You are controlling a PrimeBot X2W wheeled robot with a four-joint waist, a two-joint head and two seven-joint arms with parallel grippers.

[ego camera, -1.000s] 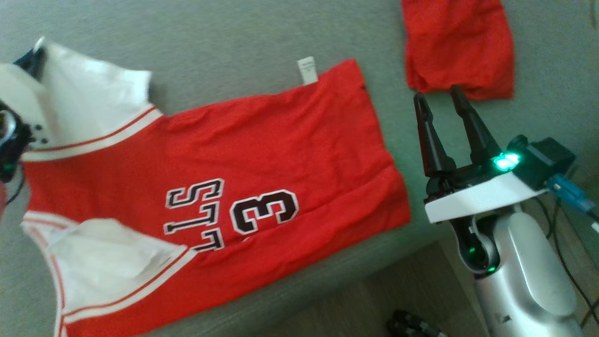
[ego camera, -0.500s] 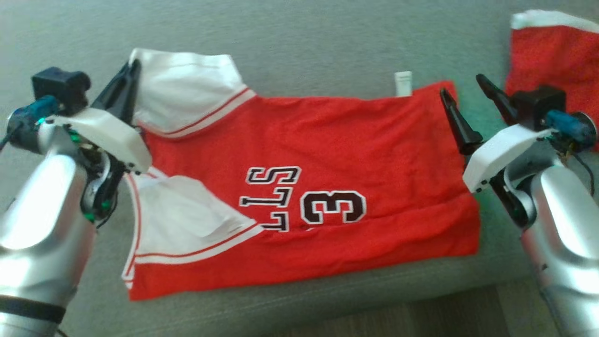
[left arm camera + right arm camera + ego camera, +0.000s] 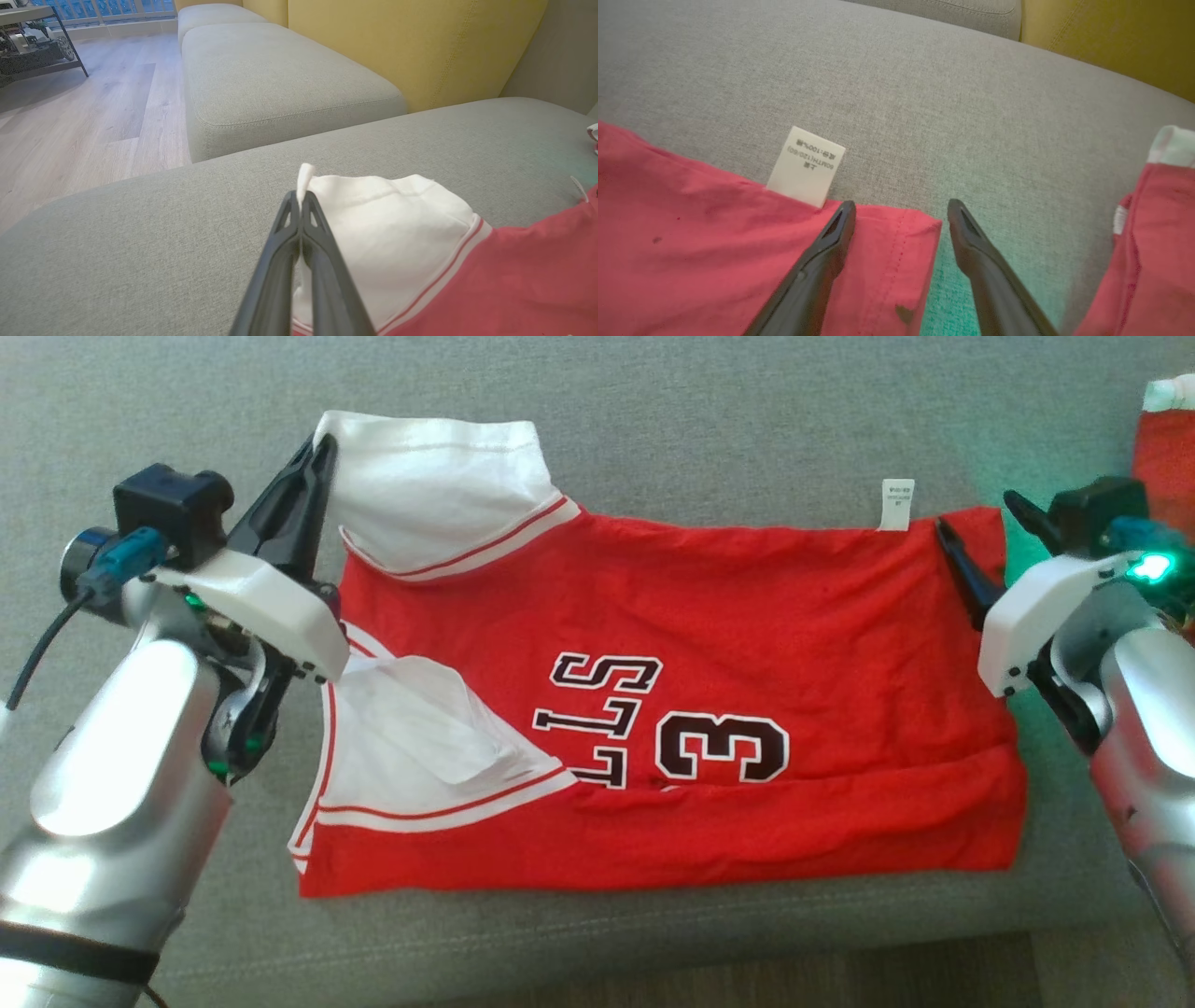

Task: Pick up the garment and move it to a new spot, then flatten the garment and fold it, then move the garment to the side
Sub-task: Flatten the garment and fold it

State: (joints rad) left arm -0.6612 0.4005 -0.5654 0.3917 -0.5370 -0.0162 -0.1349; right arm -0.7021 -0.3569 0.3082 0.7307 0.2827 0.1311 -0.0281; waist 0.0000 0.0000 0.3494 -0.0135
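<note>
Since a second ago the right gripper (image 3: pixel 977 513) has come away from the second red cloth (image 3: pixel 1167 448) at the far right and now stands at the far right corner of the red fabric jersey (image 3: pixel 747 644), which has white sleeves and black lettering; the head camera has also swung, so the whole scene sits differently in its view. That jersey lies spread sideways on the grey woven sofa cushion (image 3: pixel 653 411), its near edge folded over along the cushion's front. A small white care tag (image 3: pixel 896 504) sticks out from its far edge. The right gripper's two dark fingers are spread wide. In the right wrist view one finger lies over the red hem just beside the tag and the other over bare cushion, with the hem's corner between them; whether either finger touches the cloth cannot be told. A green light (image 3: pixel 1153 567) glows on that wrist. The left gripper (image 3: pixel 317 453) is at the jersey's far left corner, its fingers pressed together on the edge of the upper white sleeve (image 3: pixel 439 485). In the left wrist view a bit of white cloth pokes out past the tips. Beyond it are another grey cushion (image 3: pixel 280 79), a yellow backrest (image 3: pixel 420 46) and pale wooden floor (image 3: pixel 70 116).
</note>
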